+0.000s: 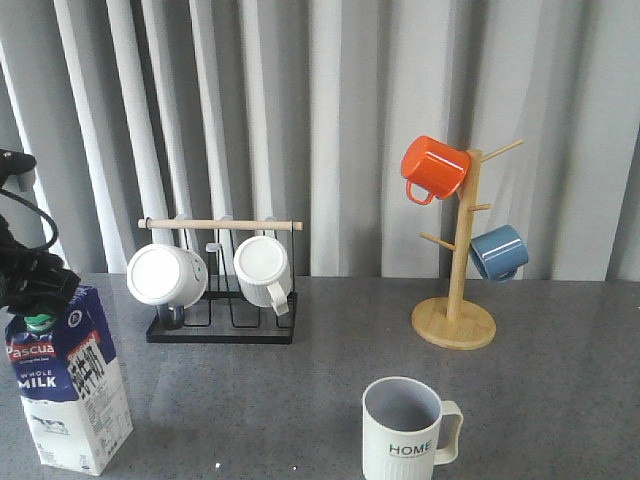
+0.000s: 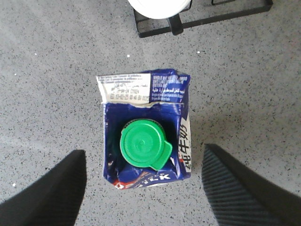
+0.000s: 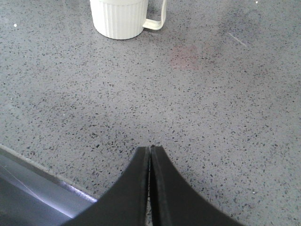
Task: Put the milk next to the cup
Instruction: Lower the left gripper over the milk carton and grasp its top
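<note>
The milk carton point(image 1: 68, 385), dark blue and white with a green cap, stands upright at the front left of the table. My left gripper point(image 1: 35, 290) hovers right above its top, open. In the left wrist view the carton point(image 2: 146, 141) sits between the two spread fingers point(image 2: 51, 188) without touching them. The cream ribbed cup point(image 1: 405, 430) with "HOME" lettering stands at the front centre, handle to the right. It also shows in the right wrist view point(image 3: 121, 16), well ahead of my right gripper point(image 3: 150, 150), which is shut, empty and low over the table.
A black rack point(image 1: 222, 300) with two white mugs stands behind the carton. A wooden mug tree point(image 1: 455, 300) with an orange mug point(image 1: 433, 168) and a blue mug point(image 1: 498, 252) stands at the back right. The table edge point(image 3: 42, 183) lies close to my right gripper.
</note>
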{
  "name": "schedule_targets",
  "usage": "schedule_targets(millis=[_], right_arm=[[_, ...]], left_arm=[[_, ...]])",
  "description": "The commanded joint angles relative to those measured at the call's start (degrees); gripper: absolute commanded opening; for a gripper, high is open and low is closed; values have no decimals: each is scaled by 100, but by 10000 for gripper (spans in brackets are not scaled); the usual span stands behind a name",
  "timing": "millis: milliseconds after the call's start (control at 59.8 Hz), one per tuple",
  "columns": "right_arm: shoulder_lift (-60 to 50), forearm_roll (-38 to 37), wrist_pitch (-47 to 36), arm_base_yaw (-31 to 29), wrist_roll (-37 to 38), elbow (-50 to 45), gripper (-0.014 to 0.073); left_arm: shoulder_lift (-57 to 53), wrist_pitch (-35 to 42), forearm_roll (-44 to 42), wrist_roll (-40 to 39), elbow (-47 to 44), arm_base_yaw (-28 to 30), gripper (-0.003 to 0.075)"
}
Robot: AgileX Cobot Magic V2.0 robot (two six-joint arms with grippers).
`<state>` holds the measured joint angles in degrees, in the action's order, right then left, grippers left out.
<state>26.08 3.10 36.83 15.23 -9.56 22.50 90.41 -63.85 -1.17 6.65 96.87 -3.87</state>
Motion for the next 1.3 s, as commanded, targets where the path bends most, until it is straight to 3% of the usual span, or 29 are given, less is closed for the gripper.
schedule_targets(millis=[0,1287], right_arm=[[14,26,-319,-4,-7,137,-9],[14,26,-319,-4,-2,137,-7]], left_arm=[[-155,160,3,-55,180,-1,507],[-158,141,36,62,180,-1,508]])
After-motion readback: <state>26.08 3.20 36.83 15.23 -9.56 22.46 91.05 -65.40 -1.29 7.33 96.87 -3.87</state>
